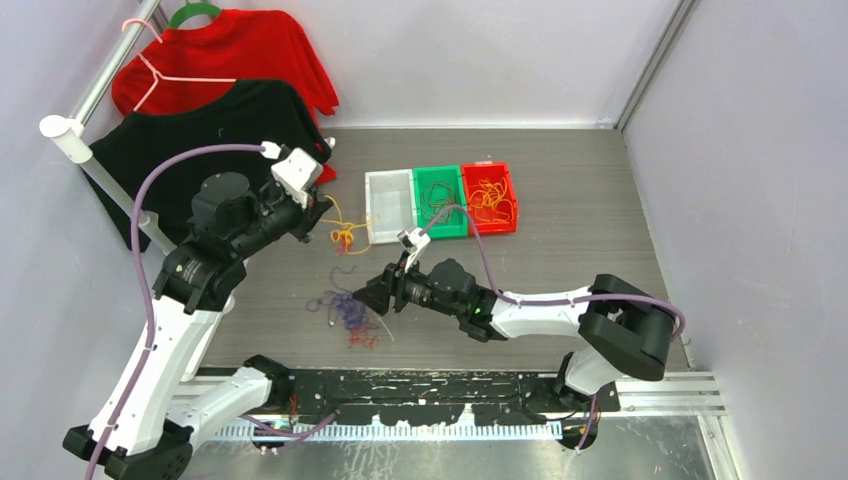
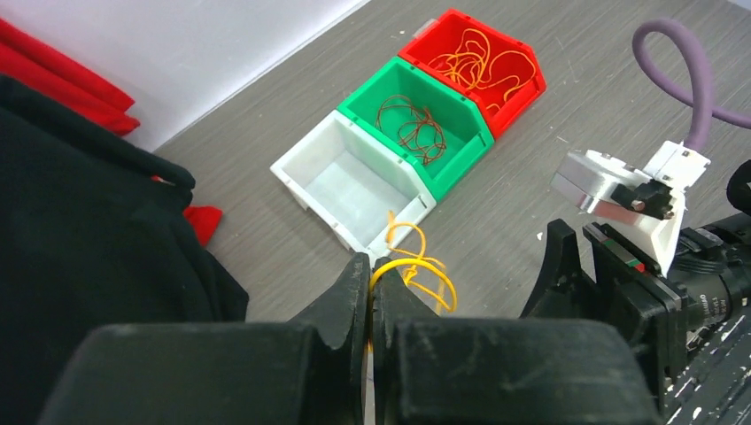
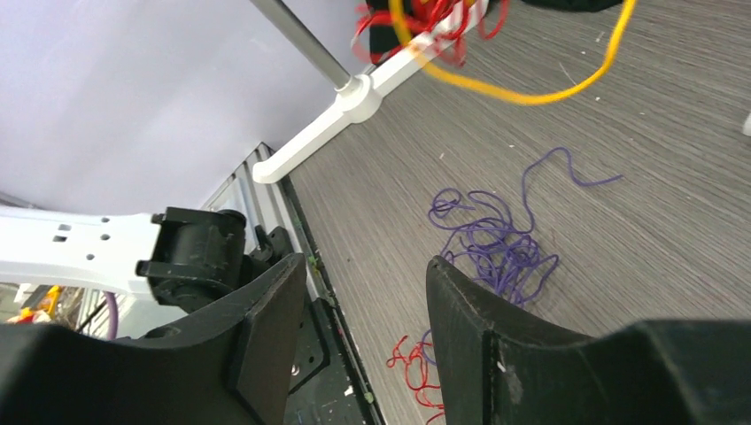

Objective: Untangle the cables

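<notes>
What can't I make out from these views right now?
Left wrist: how much orange cable the shut left gripper pinches; its own body hides that.
Top: how the purple cables tangle; strands too thin, right gripper partly overlaps them.
Right wrist: red cable runs off the bottom edge.

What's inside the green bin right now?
A loose tangle of dark red-brown cables lies in the green bin; nothing else shows there. From above, the right arm's hose crosses the bin's near end, so that corner of its floor is hidden.
</notes>
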`<state>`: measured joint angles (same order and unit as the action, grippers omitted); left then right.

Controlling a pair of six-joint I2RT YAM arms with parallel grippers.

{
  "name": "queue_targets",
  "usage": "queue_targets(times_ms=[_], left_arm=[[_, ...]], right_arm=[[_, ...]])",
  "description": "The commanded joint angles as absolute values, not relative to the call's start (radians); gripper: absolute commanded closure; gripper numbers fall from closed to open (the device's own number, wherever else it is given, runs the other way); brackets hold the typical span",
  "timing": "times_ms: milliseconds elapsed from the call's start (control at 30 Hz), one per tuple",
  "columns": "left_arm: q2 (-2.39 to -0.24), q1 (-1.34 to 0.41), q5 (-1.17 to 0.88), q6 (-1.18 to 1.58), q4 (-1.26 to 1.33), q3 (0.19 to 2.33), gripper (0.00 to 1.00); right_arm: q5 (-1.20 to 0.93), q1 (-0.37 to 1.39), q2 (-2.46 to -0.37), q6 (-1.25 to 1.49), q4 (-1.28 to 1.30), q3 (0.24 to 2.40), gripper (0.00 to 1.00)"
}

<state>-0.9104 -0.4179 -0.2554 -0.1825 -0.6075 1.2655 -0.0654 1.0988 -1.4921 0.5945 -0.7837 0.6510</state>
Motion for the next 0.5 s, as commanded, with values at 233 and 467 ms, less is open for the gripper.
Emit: queue_targets(times_ms=[233,467], left_arm=[[-0.863,-0.416,-0.142,-0.171,-0.638,1.145,1.0],[-0.897,-0.416,-0.071,-0.295,-0.617,1.084,1.0]], right_arm=[[0.019,1.137,-1.383,0.498,-0.626,0.565,0.43],[0.017,1.207,-1.444,0.445,-0.427,0.596,0.44]])
